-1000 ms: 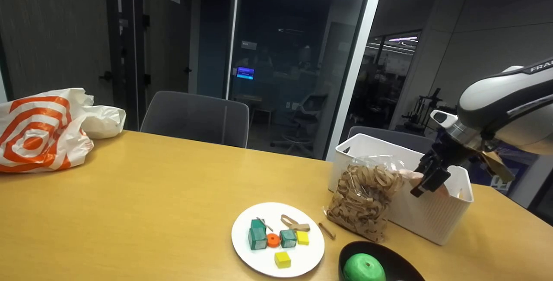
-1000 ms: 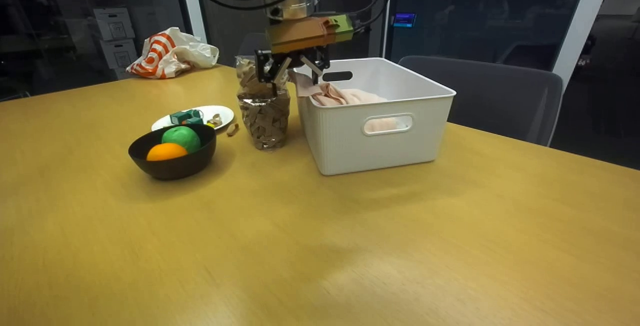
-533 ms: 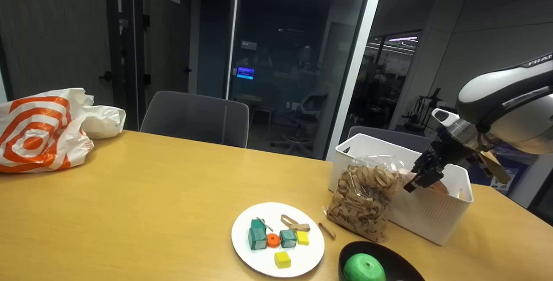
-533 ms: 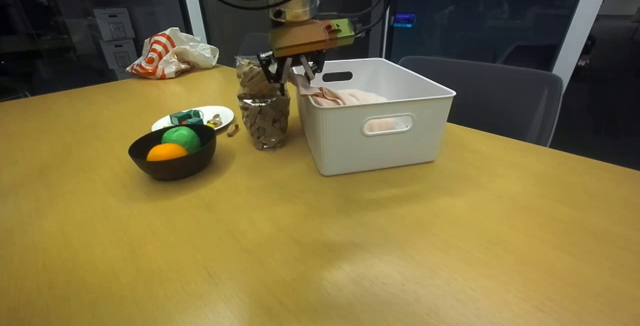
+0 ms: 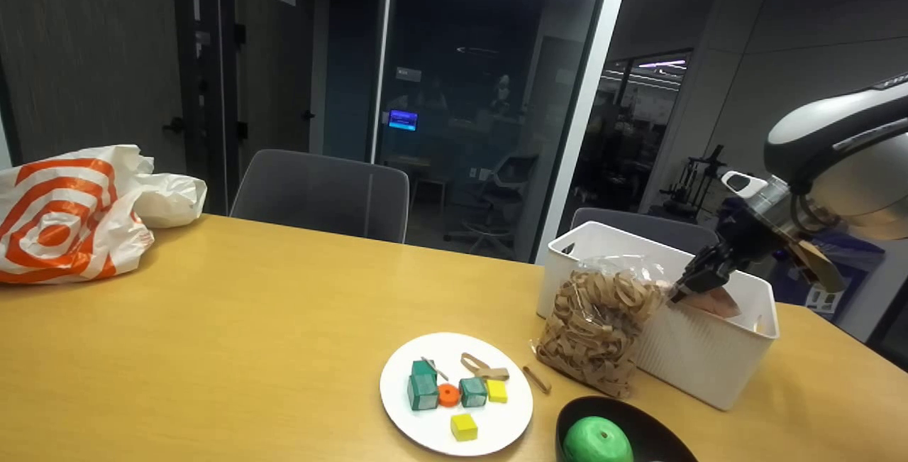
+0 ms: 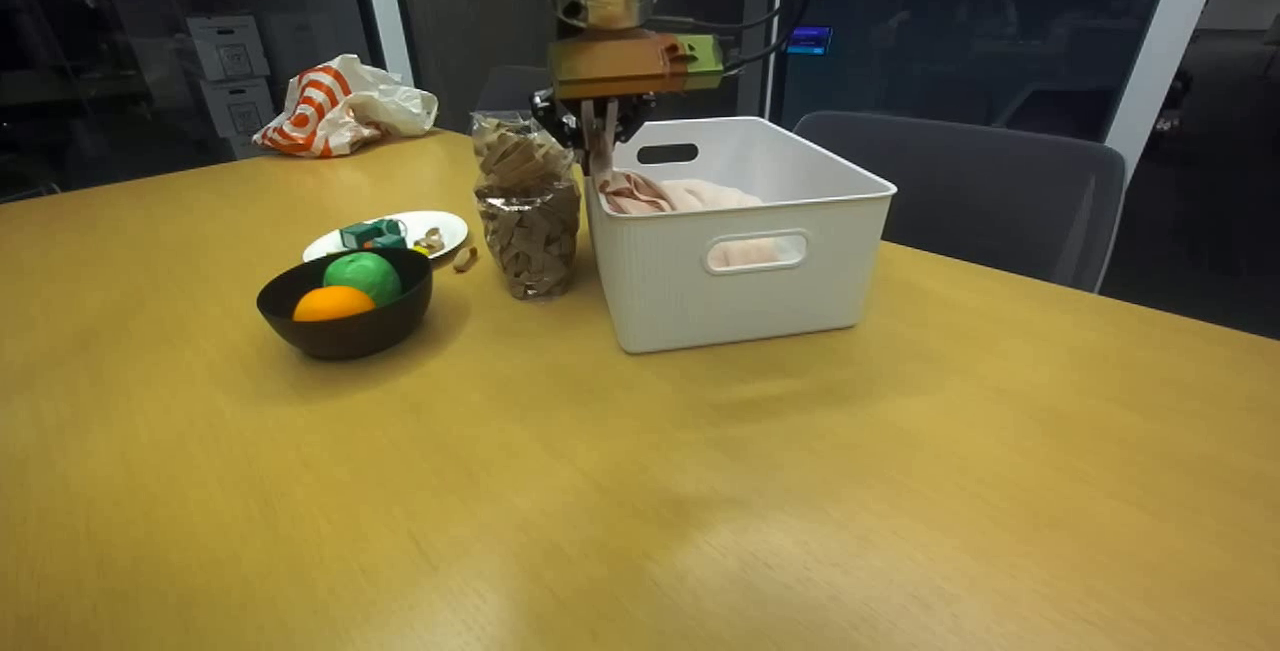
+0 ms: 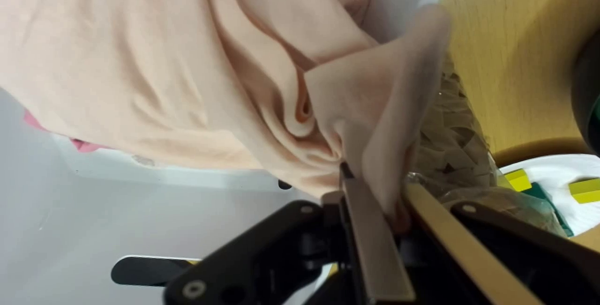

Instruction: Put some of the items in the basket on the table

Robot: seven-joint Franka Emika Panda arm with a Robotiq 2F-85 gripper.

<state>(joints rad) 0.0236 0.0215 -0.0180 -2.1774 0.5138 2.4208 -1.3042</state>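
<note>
Beneath cloth point(image 7: 183, 70) — wrist view only — something pink point(image 7: 86, 145)

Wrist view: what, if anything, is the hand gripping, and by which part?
The hand holds the peach cloth by a fold at the rim of the basket; whether that rim is pinched too is unclear.

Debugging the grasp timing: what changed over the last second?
The gripper closed on the peach cloth, pinching a fold of it. In an exterior view, the gripper edged right, while the basket shifted slightly left, toward the bag of brown strips. That bag, the plate and the black bowl stayed put.
</note>
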